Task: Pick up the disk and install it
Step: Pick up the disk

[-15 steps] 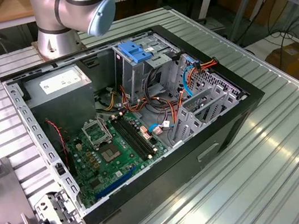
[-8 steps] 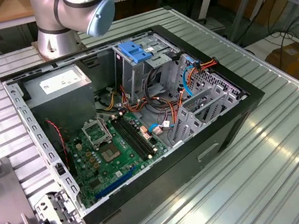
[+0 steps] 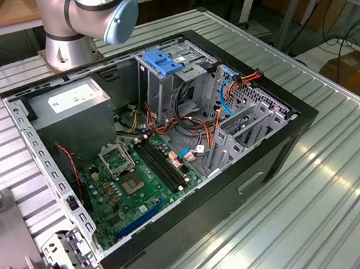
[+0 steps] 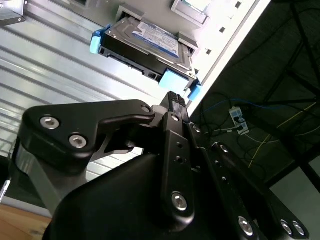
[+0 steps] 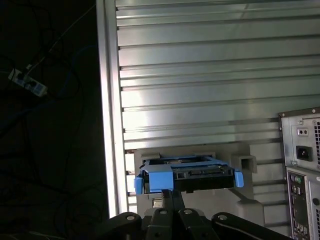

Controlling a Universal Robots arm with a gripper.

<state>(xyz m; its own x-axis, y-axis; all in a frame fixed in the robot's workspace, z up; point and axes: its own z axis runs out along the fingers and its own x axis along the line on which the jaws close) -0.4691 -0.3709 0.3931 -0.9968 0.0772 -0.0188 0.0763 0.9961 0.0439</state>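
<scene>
Silver disk (image 4: 145,40) with a white-and-blue label, framed by blue plastic rails, standing on end in a grey cradle (image 5: 241,163) on the ribbed metal worktop (image 5: 200,75), close to the worktop's edge. Seen connector end first in both wrist views, so probably standing with its long axis pointing straight away from the claw (image 4: 174,98). Black claw directly in front of that near end, fingertips drawn together with nothing between them, just beside the blue tab (image 5: 160,180) at one corner of the rails; touching or narrowly apart, hard to say. Disk not yet lifted. Rear panel of the computer case (image 5: 302,170) off to one side of the cradle. In the exterior view, computer case lying open on its side, motherboard (image 3: 138,176) exposed, blue latch (image 3: 159,62) on top of the grey drive cage at the far end, silver arm (image 3: 87,12) rising behind.
</scene>
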